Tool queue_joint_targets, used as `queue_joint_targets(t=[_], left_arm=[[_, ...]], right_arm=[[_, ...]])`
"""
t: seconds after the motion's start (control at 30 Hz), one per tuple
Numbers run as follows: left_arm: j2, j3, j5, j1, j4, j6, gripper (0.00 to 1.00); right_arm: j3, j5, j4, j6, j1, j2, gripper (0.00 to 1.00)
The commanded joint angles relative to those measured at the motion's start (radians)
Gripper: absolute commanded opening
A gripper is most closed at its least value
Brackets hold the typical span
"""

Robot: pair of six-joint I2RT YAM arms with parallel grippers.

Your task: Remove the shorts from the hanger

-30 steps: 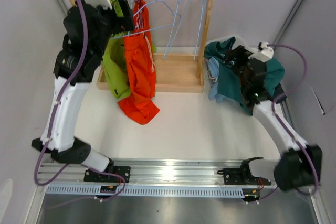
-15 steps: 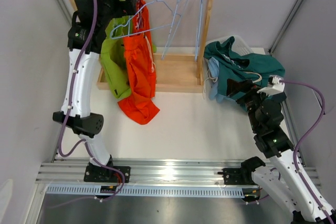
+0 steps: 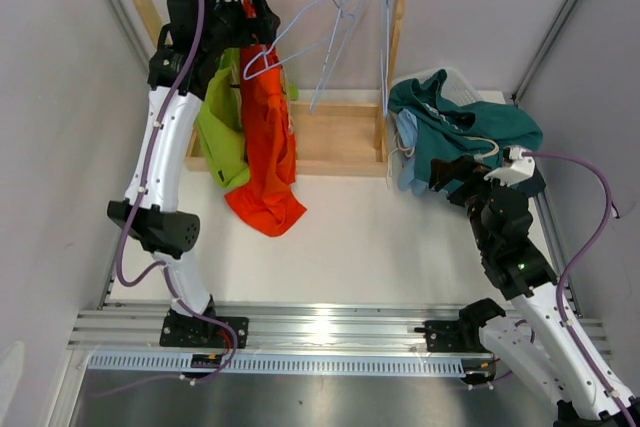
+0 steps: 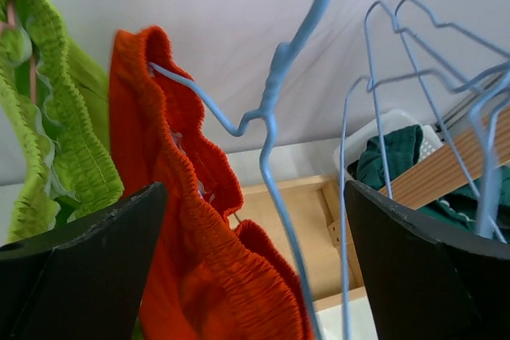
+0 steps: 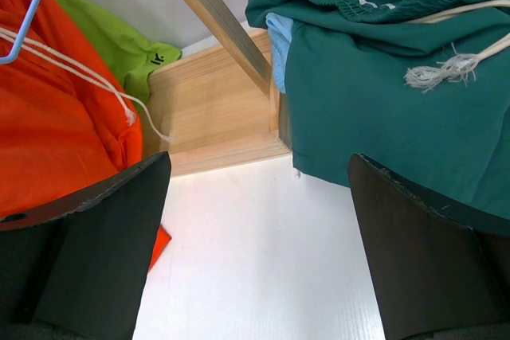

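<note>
Orange-red shorts (image 4: 183,220) are hung by the elastic waistband on one arm of a blue wire hanger (image 4: 267,117) at the left end of the wooden rack (image 3: 395,37), with the lime green shorts (image 3: 218,132) just beside them. The left gripper (image 4: 253,197) is held wide, with nothing in it, near this waistband. The right gripper (image 5: 259,161) is also spread wide and empty, well above the worktop (image 3: 370,237) near the teal green shorts (image 3: 470,122), which are heaped with the light blue shorts (image 3: 408,152) on a white basket (image 3: 460,75). For a clean removal, the gathered elastic should probably be taken close to the wire and slid along the arm to its free end. A straight pull downward could drag the hanger into the empty hangers (image 4: 382,101) beside it. The hook on the rail is cut off in the left wrist view. The wire inside the orange-red cloth is hidden. How the lime green pair is hung cannot be told, and no dark navy pair can be made out.
</note>
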State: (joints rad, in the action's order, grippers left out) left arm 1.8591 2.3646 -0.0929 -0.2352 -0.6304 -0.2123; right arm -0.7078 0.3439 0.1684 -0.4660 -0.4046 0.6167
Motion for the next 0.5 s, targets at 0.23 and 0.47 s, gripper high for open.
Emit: queue_joint_targets(t=[0.23,0.47], left_arm=[[0.008,-0.076,0.022,0.004,0.011,-0.004,0.71],[-0.038,-0.099,0.073,0.004,-0.003,0.019,0.0]], right_arm=[[-0.004,0.0,0.051,0.018,-0.005,-0.044,1.0],[-0.007,-0.022,0.063,0.006,-0.005,-0.055,0.99]])
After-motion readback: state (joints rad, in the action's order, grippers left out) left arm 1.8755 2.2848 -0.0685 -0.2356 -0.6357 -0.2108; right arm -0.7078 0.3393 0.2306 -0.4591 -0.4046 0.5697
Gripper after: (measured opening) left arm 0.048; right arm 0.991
